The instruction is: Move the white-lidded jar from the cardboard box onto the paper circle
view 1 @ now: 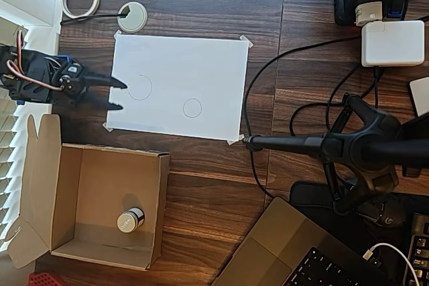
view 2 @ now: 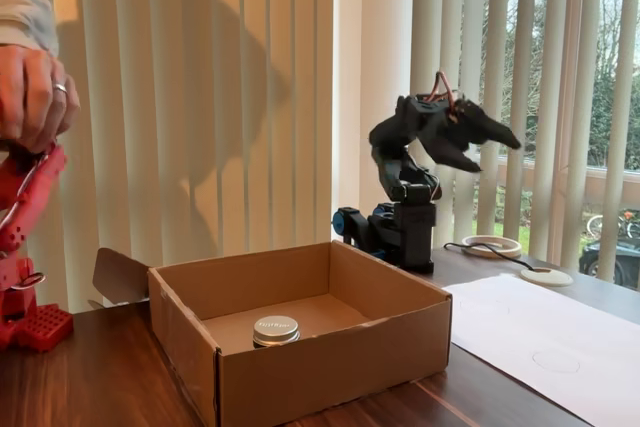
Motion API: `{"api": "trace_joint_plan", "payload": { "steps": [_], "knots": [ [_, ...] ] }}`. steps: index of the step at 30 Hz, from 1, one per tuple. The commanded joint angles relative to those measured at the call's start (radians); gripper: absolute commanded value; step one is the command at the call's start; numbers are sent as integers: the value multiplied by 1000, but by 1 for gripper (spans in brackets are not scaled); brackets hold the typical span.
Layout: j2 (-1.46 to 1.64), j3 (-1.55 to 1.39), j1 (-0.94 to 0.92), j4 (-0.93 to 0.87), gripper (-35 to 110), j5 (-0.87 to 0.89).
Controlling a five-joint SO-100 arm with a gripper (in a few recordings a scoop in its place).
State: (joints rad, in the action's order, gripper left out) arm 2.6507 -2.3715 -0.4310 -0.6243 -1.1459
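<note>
Gripper (view 1: 119,96) empty, jaws parted, held high above the desk's left edge in the overhead view, tips over the left margin of the white paper sheet (view 1: 201,65). White-lidded jar (view 1: 131,220) sits upright on the floor of the cardboard box (view 1: 87,172), toward its near right corner, well apart from the gripper. Lid lettering too faint to read. Paper circle (view 1: 192,108) bare, on the sheet right of a larger circle (view 1: 140,87). Box flaps wholly in view near the frame's left edge.
</note>
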Motion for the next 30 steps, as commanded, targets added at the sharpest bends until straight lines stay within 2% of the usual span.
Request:
{"api": "trace_joint_plan", "payload": {
  "steps": [1, 4, 8, 17, 22, 30],
  "knots": [
    [-166, 170, -172, 153, 26, -126],
    [-341, 261, -284, 295, 27, -176],
    [-612, 451, -419, 382, 28, -245],
    [-1200, 851, -597, 387, 31, -433],
    [-1338, 879, -591, 374, 32, -500],
    [-1368, 811, -588, 370, 37, -644]
  ]
}}
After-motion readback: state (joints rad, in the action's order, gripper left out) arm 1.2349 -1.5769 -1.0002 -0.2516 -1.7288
